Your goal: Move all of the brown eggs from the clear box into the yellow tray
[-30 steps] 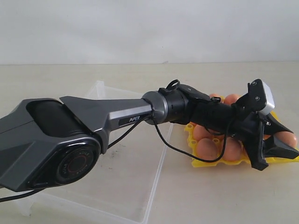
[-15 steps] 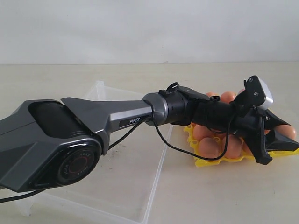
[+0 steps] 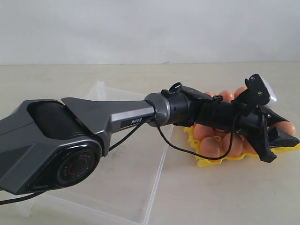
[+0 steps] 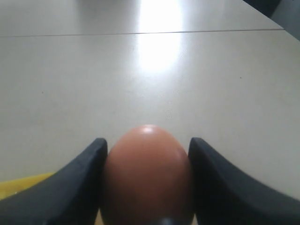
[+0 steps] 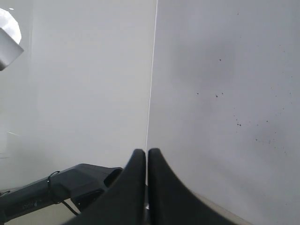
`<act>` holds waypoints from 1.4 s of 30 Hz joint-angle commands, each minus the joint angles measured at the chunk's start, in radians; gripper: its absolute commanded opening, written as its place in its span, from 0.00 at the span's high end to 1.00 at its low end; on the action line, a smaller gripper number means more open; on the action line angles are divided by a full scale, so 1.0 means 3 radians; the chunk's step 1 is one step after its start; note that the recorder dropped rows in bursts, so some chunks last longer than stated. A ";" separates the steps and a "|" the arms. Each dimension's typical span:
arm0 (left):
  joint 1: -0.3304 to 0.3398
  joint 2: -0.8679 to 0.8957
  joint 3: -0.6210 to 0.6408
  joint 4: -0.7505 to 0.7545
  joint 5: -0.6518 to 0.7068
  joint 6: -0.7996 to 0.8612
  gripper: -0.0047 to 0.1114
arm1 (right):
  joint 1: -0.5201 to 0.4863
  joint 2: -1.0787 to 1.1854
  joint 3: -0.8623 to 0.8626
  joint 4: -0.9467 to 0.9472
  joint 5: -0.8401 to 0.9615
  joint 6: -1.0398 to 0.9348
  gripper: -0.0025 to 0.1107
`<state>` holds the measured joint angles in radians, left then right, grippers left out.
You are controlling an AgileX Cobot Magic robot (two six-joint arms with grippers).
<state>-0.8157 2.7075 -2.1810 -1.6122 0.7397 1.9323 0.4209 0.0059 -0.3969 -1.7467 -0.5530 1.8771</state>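
The table (image 3: pixel 211 197) carries the clear box (image 3: pixel 136 187) on the left and the yellow tray (image 3: pixel 206 162) just beside it on the right. The left arm (image 3: pixel 93 119) reaches across the box to the tray. No egg shows on the visible part of the box floor, while brown eggs (image 3: pixel 208 146) fill the tray cups in view. The left gripper (image 4: pixel 147 140) clasps one egg (image 4: pixel 147 178) between its dark fingers (image 4: pixel 84 178), above the tray's right side. Over the last second it has drifted toward the tray's far side, its grip unchanged. This egg is probably being lined up over a free cup and is not yet set down. The right gripper (image 5: pixel 146 152) is pressed closed on nothing, away from the work
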 commanded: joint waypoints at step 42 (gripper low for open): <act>-0.0070 -0.1325 0.0024 0.2008 -0.0073 -0.1837 0.93 | -0.0006 -0.0020 0.0004 0.0008 -0.0001 -0.0072 0.98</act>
<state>-0.8262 2.3730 -2.1737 -1.2832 0.7754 1.5913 0.4209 0.0059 -0.3969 -1.7467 -0.5530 1.8641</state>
